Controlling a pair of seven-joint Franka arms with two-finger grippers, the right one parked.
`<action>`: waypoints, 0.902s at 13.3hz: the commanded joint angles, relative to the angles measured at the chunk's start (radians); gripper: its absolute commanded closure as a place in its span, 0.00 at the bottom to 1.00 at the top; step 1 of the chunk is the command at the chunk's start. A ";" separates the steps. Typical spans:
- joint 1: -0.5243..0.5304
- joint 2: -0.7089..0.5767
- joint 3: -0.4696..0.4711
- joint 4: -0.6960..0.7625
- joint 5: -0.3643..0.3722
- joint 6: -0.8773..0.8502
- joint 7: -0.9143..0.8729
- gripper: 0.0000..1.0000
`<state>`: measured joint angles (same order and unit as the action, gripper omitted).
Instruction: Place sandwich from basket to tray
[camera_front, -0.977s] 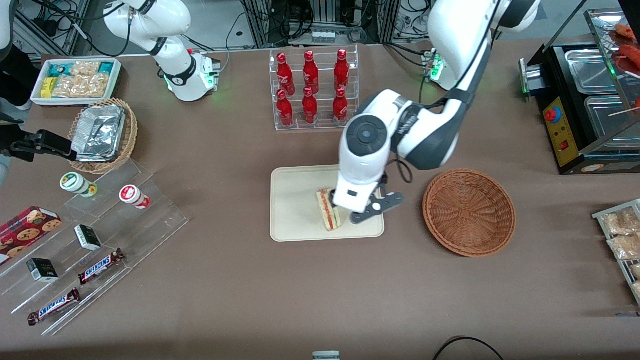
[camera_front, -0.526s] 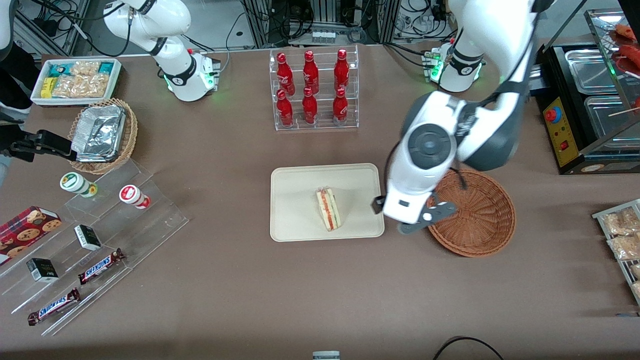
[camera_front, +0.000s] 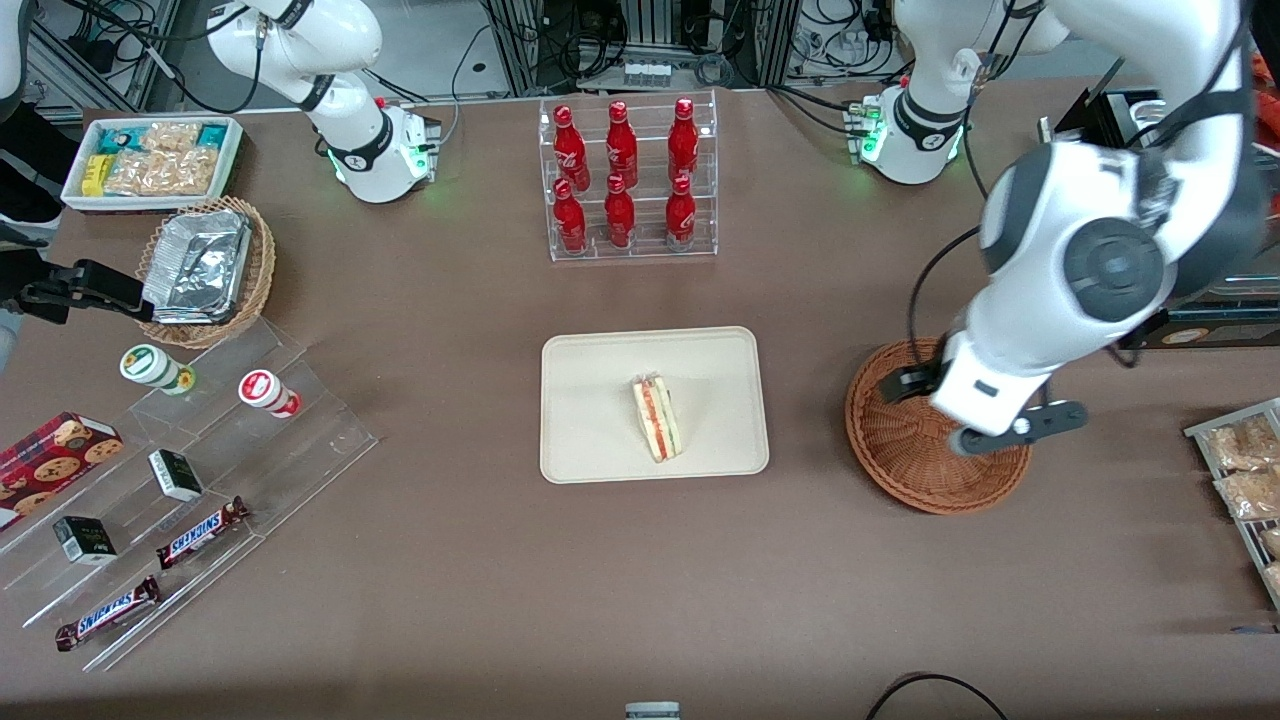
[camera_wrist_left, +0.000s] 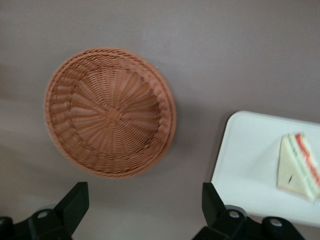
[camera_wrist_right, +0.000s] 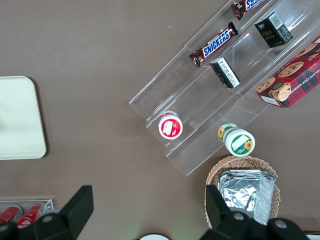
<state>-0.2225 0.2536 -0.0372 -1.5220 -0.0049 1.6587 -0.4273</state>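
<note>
The sandwich (camera_front: 656, 418) lies on its side on the cream tray (camera_front: 600, 400), with its red and green filling layers showing. It also shows in the left wrist view as the sandwich (camera_wrist_left: 299, 167) on the tray (camera_wrist_left: 245, 175). The reddish-brown wicker basket (camera_front: 900, 460) stands beside the tray toward the working arm's end, and the basket (camera_wrist_left: 110, 112) holds nothing. My left gripper (camera_front: 985, 425) hangs above the basket, well apart from the sandwich. The gripper (camera_wrist_left: 144, 200) is open with only bare table between its fingers.
A clear rack of red bottles (camera_front: 625, 180) stands farther from the front camera than the tray. Toward the parked arm's end are an acrylic step shelf of snacks (camera_front: 200, 470), a tan basket of foil trays (camera_front: 205, 270) and a white bin (camera_front: 150, 160). A black appliance (camera_front: 1150, 250) stands at the working arm's end.
My left gripper has left the sandwich on the tray, risen, and swung toward the working arm's end until it is over the basket. The sandwich has not moved.
</note>
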 joint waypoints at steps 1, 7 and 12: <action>0.118 -0.125 -0.064 -0.082 -0.021 -0.089 0.218 0.00; 0.269 -0.276 -0.156 -0.156 -0.020 -0.216 0.401 0.00; 0.258 -0.326 -0.095 -0.152 -0.018 -0.243 0.473 0.00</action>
<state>0.0303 -0.0343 -0.1403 -1.6458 -0.0108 1.4193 0.0138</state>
